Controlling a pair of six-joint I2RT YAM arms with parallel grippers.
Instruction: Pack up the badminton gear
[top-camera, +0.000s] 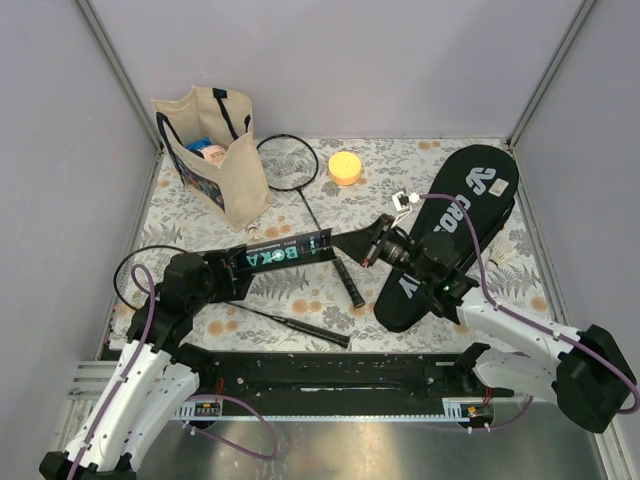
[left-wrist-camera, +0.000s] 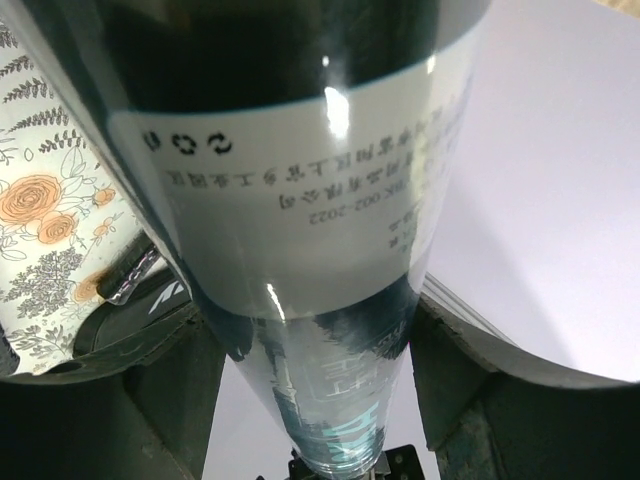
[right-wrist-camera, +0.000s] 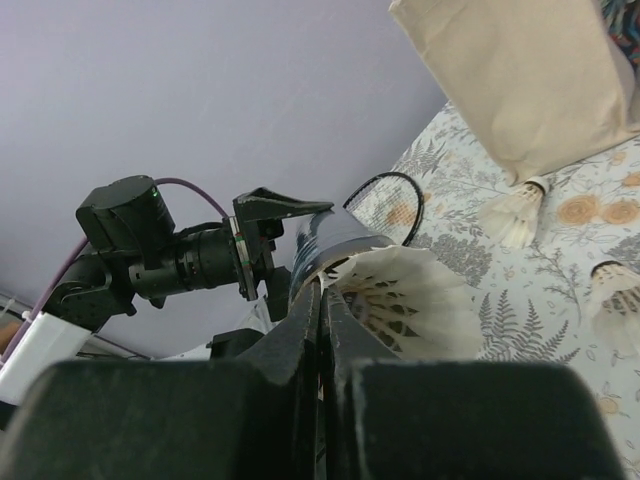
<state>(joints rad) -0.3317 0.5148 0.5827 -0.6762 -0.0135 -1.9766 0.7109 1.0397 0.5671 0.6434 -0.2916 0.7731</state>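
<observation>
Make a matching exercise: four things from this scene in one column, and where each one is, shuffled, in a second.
Things
1. tube
2. shuttlecock
3. cover
4. orange roll

Places
A. lying flat at the right
B. in the mouth of the tube
C. far side, just right of a racket head
D. held in the left gripper

Pairs: 1-D, 2-B, 3-A, 4-C
</observation>
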